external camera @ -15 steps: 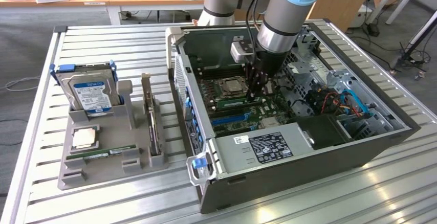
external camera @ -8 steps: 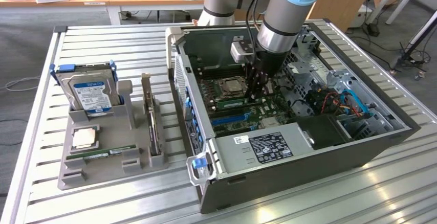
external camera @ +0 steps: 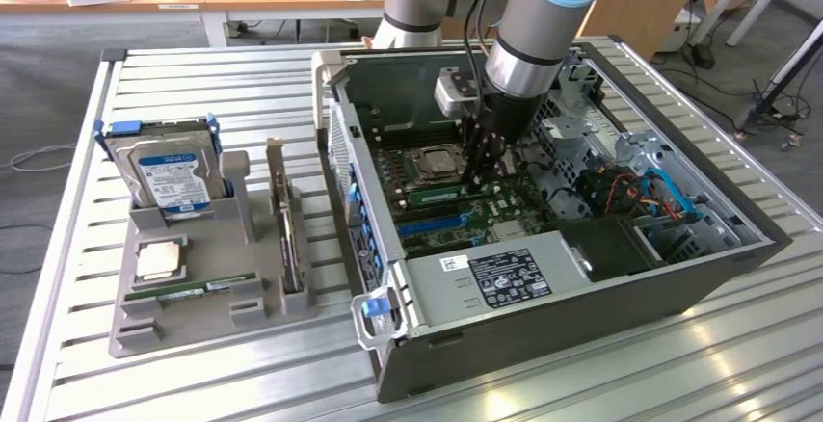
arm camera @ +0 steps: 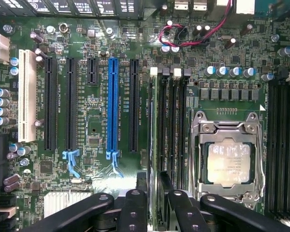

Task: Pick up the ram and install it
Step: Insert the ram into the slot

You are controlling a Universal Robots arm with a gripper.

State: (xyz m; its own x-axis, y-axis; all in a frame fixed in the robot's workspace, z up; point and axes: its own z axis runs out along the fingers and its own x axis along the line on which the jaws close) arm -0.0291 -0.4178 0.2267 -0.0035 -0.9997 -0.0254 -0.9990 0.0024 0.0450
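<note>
- Exterior view, farthest from the hand (external camera: 484,181) toward the exterior view's left: a grey moulded plastic holder (external camera: 129,330) sits on the slatted metal counter (external camera: 669,374). Its pockets keep each spare part separate and reachable from above.
- In that holder, all well apart from the hand: a silver hard drive (external camera: 168,176) with a blue label stands upright in a back pocket. A square silver CPU chip (external camera: 161,260) lies flat. A long, thin green memory stick (external camera: 193,290) lies flat near the front edge, untouched.
- Nearer the hand: the open dark-grey metal computer case (external camera: 579,297) lies on its side. That turns the green motherboard (arm camera: 94,125) face-up, so the arm can come straight down onto it.
- Off to one side of the hand, in the wrist view: a long blue plastic expansion slot (arm camera: 112,106) runs parallel to the memory slots and is empty.
- Directly beneath the hand: the ram (arm camera: 154,130), a long, narrow pale-green stick, stands on edge in the first of the black memory slots. It looks level along its length, so I judge it seated rather than merely resting.
- The hand is spread. Its dark fingers (arm camera: 135,208) straddle the near end of the ram with a gap on each side, pinching nothing.
- Just beyond the ram, beside the hand: a steel-framed processor socket (arm camera: 228,162) holds a silver chip, clamped under its latch frame.
</note>
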